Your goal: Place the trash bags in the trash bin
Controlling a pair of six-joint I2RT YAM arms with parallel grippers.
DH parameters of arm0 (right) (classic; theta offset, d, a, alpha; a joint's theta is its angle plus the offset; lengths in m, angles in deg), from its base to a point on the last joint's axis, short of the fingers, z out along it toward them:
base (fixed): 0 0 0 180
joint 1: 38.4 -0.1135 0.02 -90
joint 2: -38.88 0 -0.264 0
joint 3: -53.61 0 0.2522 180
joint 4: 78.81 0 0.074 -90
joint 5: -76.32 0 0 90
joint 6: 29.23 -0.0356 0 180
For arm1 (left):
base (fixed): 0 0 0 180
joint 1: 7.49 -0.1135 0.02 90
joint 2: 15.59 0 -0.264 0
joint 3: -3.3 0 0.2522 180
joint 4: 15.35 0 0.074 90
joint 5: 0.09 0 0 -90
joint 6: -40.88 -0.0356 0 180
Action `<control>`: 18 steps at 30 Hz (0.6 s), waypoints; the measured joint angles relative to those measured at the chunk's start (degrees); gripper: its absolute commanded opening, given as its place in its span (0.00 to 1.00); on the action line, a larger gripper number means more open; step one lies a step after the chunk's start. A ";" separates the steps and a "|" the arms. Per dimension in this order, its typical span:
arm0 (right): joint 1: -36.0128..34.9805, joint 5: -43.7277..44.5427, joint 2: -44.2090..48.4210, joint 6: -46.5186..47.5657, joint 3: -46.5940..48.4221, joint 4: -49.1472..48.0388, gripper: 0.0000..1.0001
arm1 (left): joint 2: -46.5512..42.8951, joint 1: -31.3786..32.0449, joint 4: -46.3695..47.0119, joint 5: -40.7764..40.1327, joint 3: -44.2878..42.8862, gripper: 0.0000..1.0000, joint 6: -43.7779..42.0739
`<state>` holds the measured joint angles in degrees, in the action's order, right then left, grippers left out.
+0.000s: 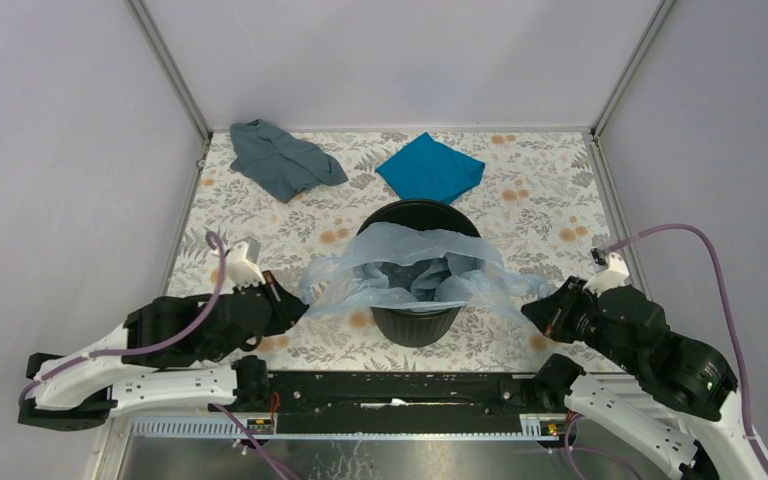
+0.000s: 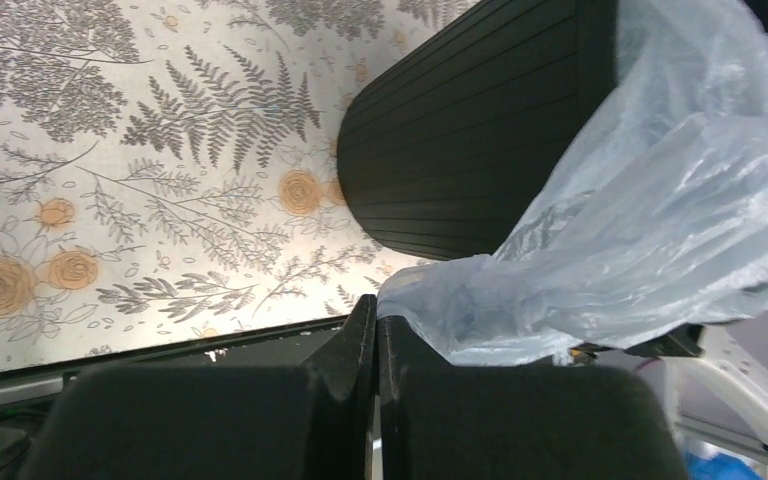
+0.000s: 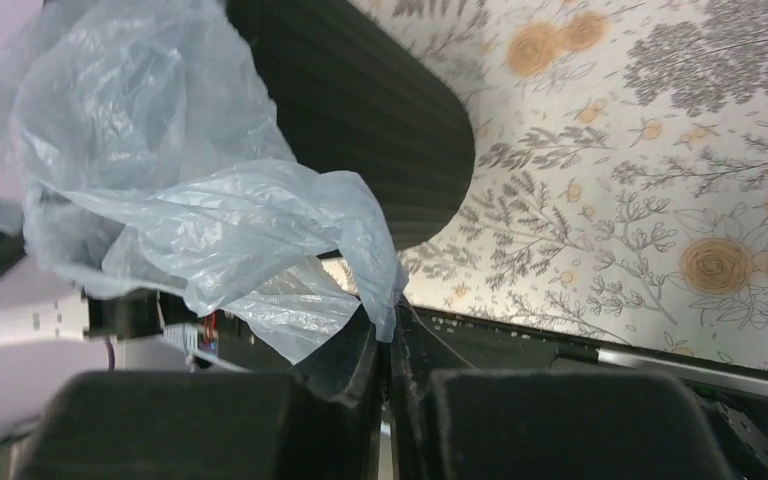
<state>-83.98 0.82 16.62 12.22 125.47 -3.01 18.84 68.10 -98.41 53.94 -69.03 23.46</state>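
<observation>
Pale blue trash bag [image 1: 415, 268] drapes across the trash bin [image 1: 417, 327] mouth, middle sagging inside. Left tool [image 1: 298, 300] and right tool [image 1: 530, 310] flank the bin, each clamped on a bag edge. Probably this keeps the film stretched beyond the rim.

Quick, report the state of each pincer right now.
Left pincer: closed, holding the plastic bag.
Right pincer: closed, holding the same bag.
</observation>
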 measured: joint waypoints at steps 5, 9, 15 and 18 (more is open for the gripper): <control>0.00 -7.32 -0.74 3.58 1.53 0.98 0.01 | -5.55 0.00 -0.52 1.25 -0.50 0.00 -0.79; 0.00 -10.27 -0.76 3.50 1.36 3.89 0.04 | -8.61 0.00 -0.92 2.01 -0.02 0.00 -1.01; 0.00 -9.03 -2.12 -1.88 -3.56 5.53 0.17 | -10.34 0.00 3.65 2.93 7.23 0.05 -1.53; 0.00 -5.70 -4.68 -2.71 -8.44 0.02 0.17 | -4.90 0.00 7.74 2.51 8.74 0.08 -3.17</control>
<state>-83.98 -4.89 11.94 9.51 117.04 -2.99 13.95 68.10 -90.68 56.46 -60.29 20.29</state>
